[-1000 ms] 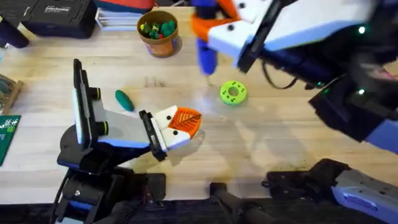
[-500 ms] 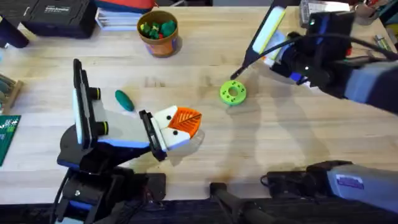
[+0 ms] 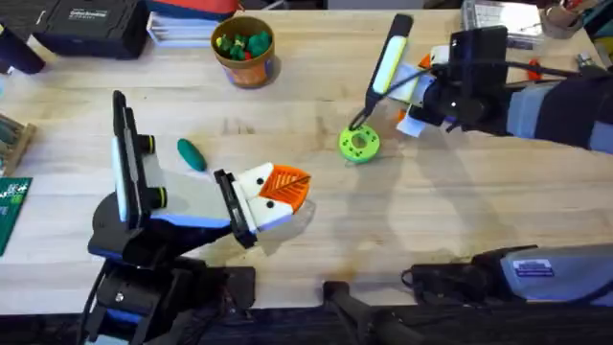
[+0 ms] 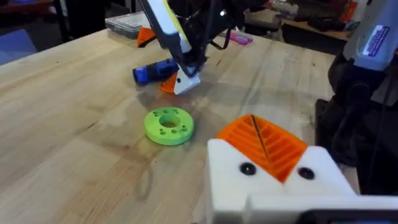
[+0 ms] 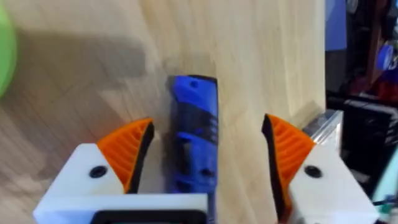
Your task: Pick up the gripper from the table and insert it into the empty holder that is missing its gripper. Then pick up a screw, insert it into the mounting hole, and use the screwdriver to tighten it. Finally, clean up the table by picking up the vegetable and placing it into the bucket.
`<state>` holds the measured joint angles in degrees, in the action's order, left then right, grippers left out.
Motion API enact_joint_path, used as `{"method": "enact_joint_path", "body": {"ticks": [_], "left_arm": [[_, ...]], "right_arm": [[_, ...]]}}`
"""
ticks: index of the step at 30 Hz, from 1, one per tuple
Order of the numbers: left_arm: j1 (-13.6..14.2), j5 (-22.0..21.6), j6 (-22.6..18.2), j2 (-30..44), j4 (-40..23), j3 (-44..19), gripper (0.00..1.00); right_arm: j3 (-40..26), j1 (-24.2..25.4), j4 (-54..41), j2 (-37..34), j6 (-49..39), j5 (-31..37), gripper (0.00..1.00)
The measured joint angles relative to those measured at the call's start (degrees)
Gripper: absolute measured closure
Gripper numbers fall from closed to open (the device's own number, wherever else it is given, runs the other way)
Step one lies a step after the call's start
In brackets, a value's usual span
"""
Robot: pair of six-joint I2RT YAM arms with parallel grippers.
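While the right arm reaches across the far side of the bench (image 3: 450,220), its hand (image 5: 205,162) stands wide, the two orange ribbed pads (image 5: 127,152) well apart, and the bright blue screwdriver (image 5: 194,134) lies flat on the wood between them, touched by neither pad as far as the right wrist view shows. In the left wrist view the same screwdriver (image 4: 155,70) lies on the bench beyond the flat bright-green disc (image 4: 169,126), with the right hand lowered just beside it. Overhead, the right hand (image 3: 414,94) sits just past the green disc (image 3: 359,143).

The left arm rests low at the near left. Its hand (image 3: 278,195) points toward the middle of the bench with both orange tips pressed together and nothing between them; the left wrist view shows the two ribbed wedges (image 4: 264,144) meeting along a thin seam on their white blocks.

The dark-green toy vegetable (image 3: 192,153) lies on the bare wood beside the left arm, well apart from the bucket (image 3: 244,50), which stands upright at the far edge with small green, yellow and red pieces inside. A green circuit board (image 3: 11,206) lies at the left edge of the bench, and a black case (image 3: 91,24) sits at the far left corner.
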<state>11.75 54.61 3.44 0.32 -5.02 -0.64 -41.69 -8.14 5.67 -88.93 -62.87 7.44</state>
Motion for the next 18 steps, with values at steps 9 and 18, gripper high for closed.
{"method": "enact_joint_path", "body": {"ticks": [9, 18], "left_arm": [[0.0, -0.17, -0.12, 0.0, 0.03, 0.0, 0.55], [0.0, -0.32, 0.0, 0.0, 0.05, 0.0, 0.015]], "right_arm": [[-0.97, -3.05, -20.92, 8.83, 16.35, -0.26, 0.008], [-9.52, -6.44, -36.75, 27.25, 30.3, -1.07, 0.007]]}}
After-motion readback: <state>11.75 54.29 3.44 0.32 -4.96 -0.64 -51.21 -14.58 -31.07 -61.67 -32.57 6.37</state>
